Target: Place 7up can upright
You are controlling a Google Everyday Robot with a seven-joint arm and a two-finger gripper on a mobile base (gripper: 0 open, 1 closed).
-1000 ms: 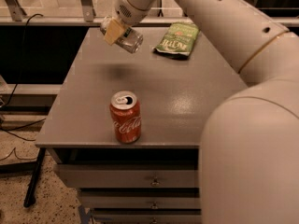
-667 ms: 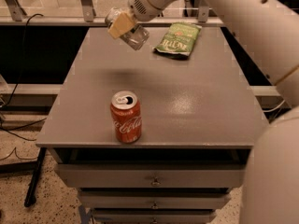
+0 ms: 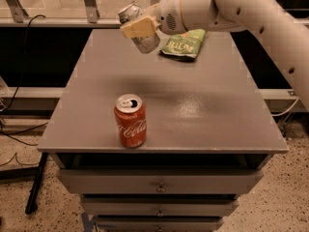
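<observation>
My gripper point(image 3: 138, 27) is up over the far left part of the grey table point(image 3: 203, 105), shut on the 7up can point(image 3: 142, 40). The can is silver with a silver top and hangs tilted in the air, its top end up and to the left, its bottom end down and to the right. A tan finger pad point(image 3: 140, 27) crosses its middle and hides the markings. The can is well above the table top and touches nothing else.
A red Coca-Cola can point(image 3: 130, 121) stands upright near the table's front left edge. A green chip bag point(image 3: 185, 42) lies at the back, right of the gripper. My white arm reaches in from the upper right. Drawers sit under the table top.
The arm has swung and drawn back to the right while the gripper kept the can. The can sits a little higher and further right, turned more upright.
</observation>
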